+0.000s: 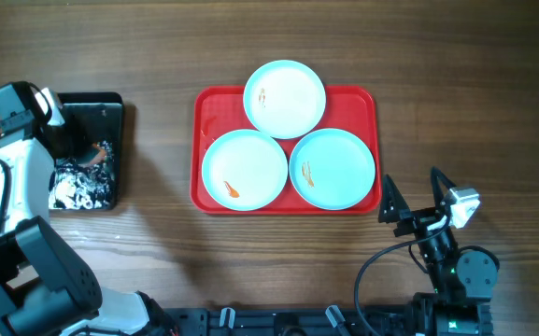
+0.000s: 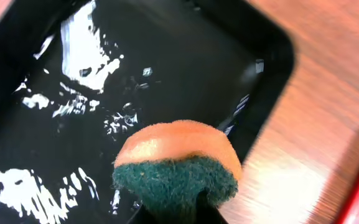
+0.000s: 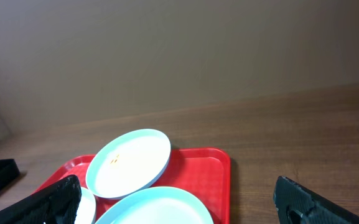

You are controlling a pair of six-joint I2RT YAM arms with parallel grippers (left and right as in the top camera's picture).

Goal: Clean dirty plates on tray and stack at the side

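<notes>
Task barely begun: three plates (image 1: 284, 98), orange-smeared, all on red tray (image 1: 204, 131), none stacked aside; left gripper (image 2: 178, 210) clamps sponge (image 2: 176, 162) over black tray (image 2: 167, 50); right gripper (image 1: 416, 194) spread, empty.

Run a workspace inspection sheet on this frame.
Surface: wooden table, no spills seen.
Job's things: top plate, left plate, right plate on red tray; each has an orange smear; none stacked.
Clutter: black tray, glossy, white patches.
Grippers: left gripper over black tray, shut on sponge; right gripper open, empty, beside red tray.
Cables: black cable loops by right arm base.
Surroundings: plain wall.
</notes>
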